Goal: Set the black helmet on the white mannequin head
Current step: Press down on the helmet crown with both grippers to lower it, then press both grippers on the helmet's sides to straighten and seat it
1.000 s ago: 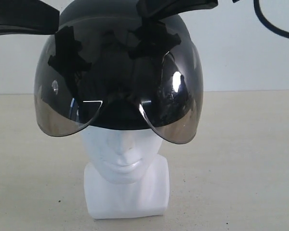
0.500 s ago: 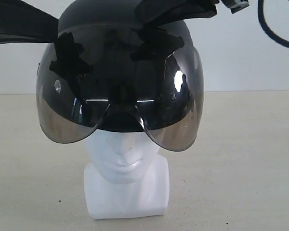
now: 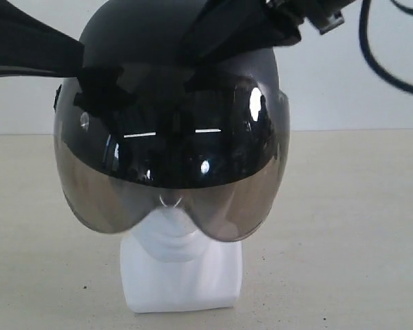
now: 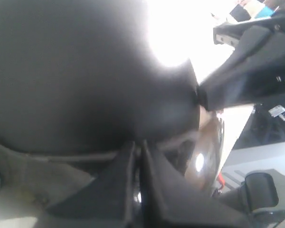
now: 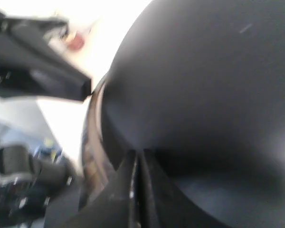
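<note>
Black helmet [image 3: 148, 34] pinched at the brow from above, left claw [image 4: 138, 190] and right claw [image 5: 137, 190] each pressed nearly together on the thin rim over the visor [image 3: 172, 185], probably to hold the shell level and centred. Matte, rounded shell; glossy, smoky bubble visor. Directly beneath the claws, white mannequin head [image 3: 180, 271], smooth and glossy, mostly covered, bare only at chin and blocky neck, on the pale speckled counter [image 3: 344, 227].
</note>
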{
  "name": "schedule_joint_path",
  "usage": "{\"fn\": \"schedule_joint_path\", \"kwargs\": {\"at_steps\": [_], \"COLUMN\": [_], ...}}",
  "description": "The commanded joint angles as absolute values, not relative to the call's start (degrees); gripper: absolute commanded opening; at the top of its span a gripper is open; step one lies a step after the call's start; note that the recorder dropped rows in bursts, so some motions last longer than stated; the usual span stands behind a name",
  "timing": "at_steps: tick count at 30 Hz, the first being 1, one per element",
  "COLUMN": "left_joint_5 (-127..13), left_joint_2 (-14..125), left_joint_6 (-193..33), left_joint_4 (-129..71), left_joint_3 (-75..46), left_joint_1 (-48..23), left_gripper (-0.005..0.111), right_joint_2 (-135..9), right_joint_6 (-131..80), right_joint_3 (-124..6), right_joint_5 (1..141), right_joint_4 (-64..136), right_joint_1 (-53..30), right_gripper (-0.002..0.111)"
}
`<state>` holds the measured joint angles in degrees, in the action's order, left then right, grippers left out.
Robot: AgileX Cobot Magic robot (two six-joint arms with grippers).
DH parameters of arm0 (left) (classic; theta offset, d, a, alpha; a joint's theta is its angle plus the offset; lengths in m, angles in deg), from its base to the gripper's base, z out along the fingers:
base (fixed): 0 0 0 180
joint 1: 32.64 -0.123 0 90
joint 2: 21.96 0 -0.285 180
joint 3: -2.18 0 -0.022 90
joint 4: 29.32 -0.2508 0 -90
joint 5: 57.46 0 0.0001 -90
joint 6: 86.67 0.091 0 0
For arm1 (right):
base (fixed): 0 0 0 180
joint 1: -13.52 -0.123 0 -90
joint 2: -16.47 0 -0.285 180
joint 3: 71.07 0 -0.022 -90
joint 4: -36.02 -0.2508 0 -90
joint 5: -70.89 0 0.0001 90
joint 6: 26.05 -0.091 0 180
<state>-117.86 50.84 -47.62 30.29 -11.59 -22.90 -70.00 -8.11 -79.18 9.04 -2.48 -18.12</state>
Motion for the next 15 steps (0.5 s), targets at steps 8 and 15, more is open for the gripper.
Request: {"fn": "schedule_joint_path", "kwargs": {"at_steps": [8, 15], "left_joint_5": [-119.2, -119.3], "left_joint_2": [51.5, 51.5], "left_joint_6": [-48.0, -48.0], "left_joint_4": [26.7, 26.1], "left_joint_3": [-12.7, -12.7], "left_joint_1": [-22.5, -22.5], "left_gripper": [0.004, 0.004], "right_joint_2": [-71.4, -71.4], "right_joint_6": [-9.0, -9.0], "right_joint_3": [-77.3, -72.5], "right_joint_5": [7.1, 8.3], "right_joint_4": [3.7, 3.4], "right_joint_1": [-20.4, -20.4], "right_gripper": [0.000, 0.000]}}
